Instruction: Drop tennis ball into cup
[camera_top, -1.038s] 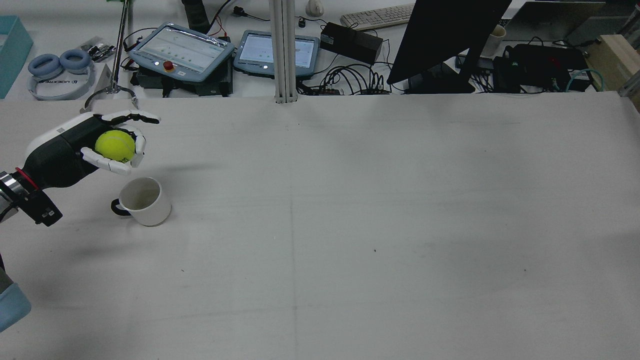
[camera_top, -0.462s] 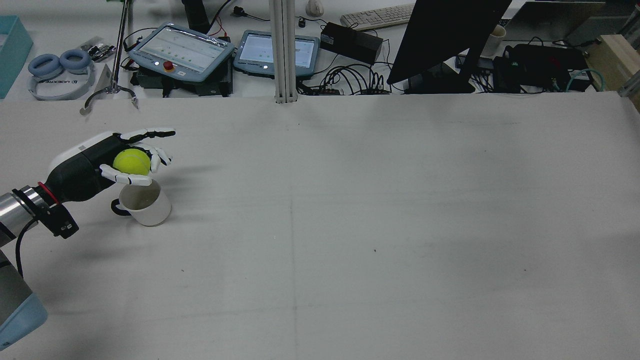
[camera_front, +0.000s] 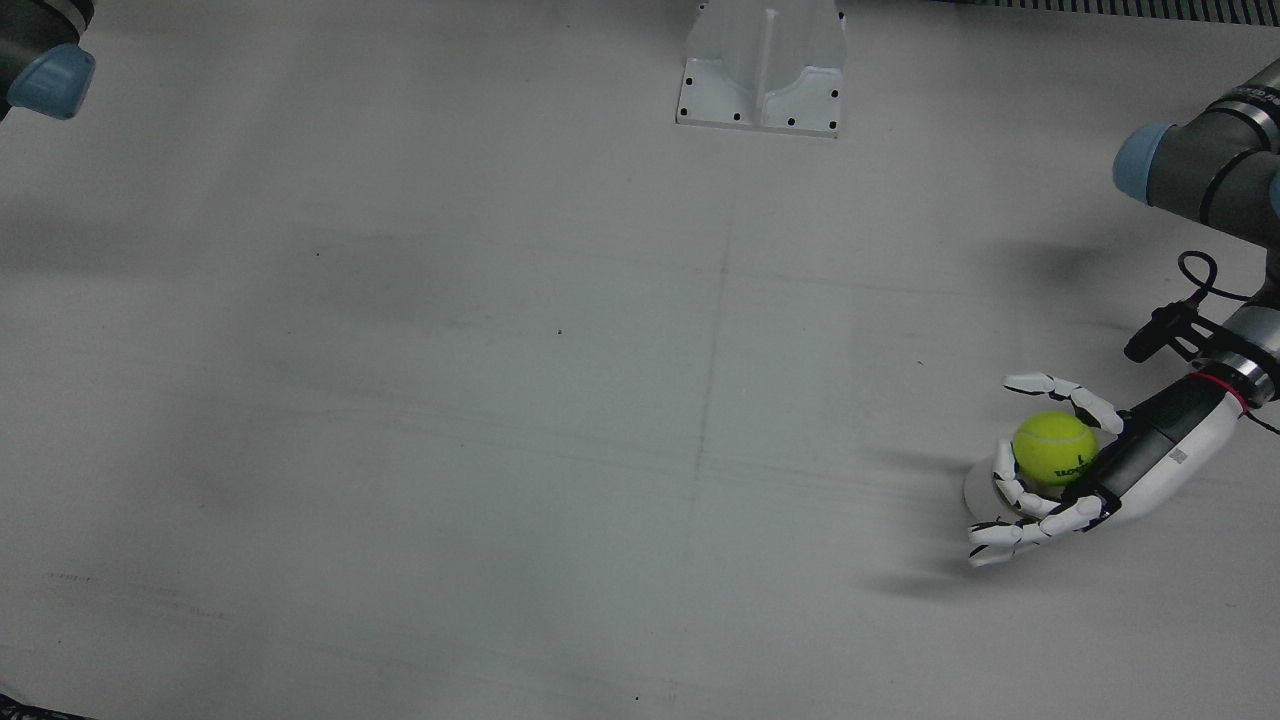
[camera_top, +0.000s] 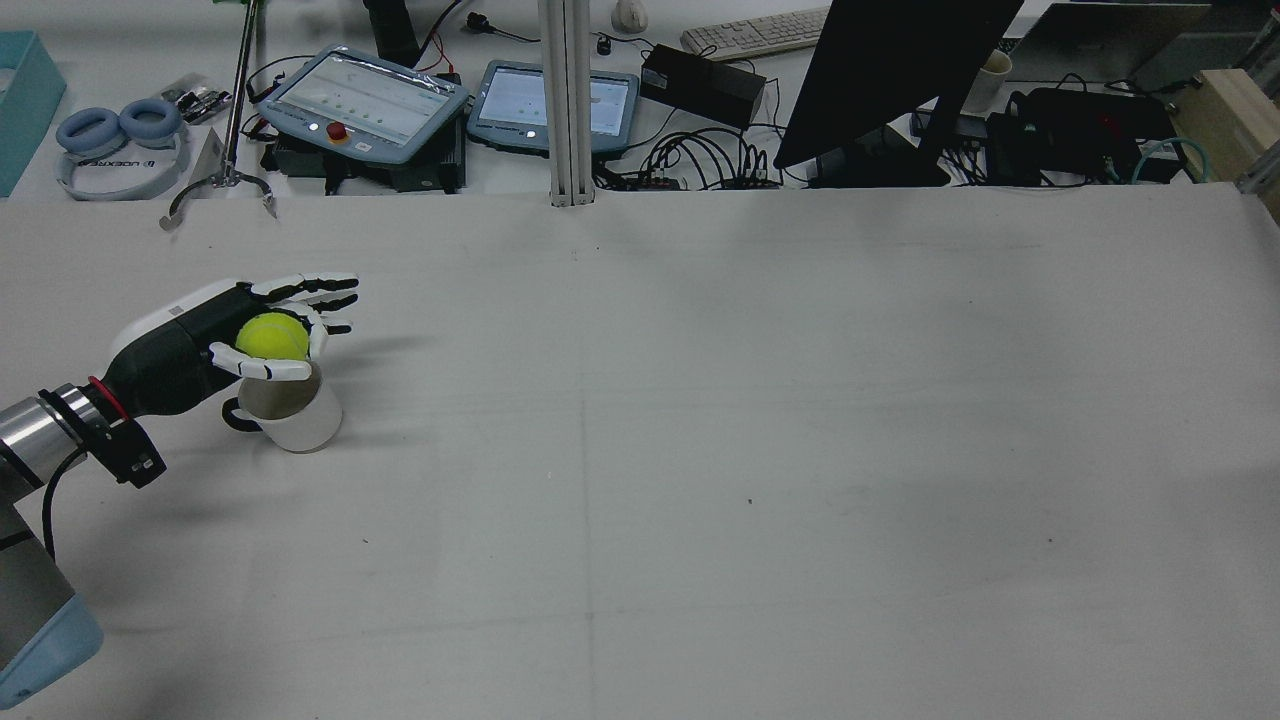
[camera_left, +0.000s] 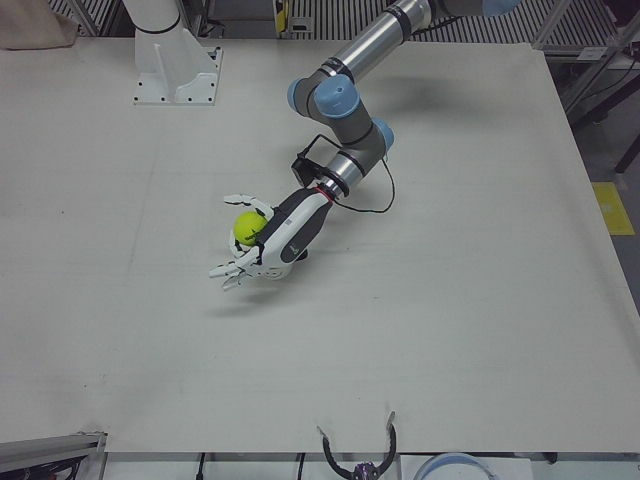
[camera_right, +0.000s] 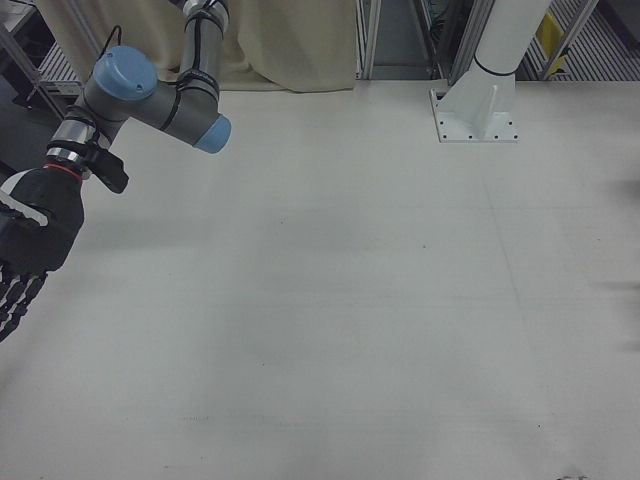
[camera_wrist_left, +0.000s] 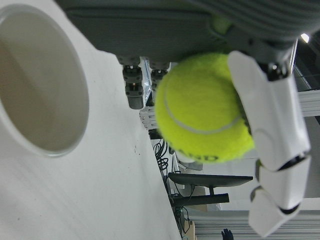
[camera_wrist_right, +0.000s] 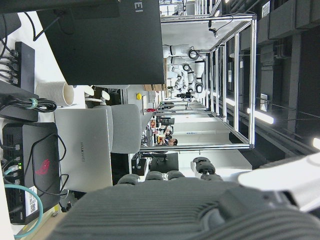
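L hand (camera_top: 235, 335) cups the fuzzy yellow-green tennis ball (camera_top: 272, 336) w/ fingers curled loosely round it, directly over the white ceramic cup (camera_top: 290, 412) on the bench (camera_top: 700, 450); R hand (camera_right: 25, 250) prob. holds nothing, state unclear.

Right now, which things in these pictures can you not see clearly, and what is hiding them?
- Cup: in the rear view the left hand and ball cover its mouth; in the front view only a sliver shows.
- Cup handle: left hand view cuts it off at the edge.
- Right hand: right-front view crops it at the edge, so its fingers cannot be judged.
- Ball print: only partly in sight in the left hand view, the rest hidden by the ball's curve.
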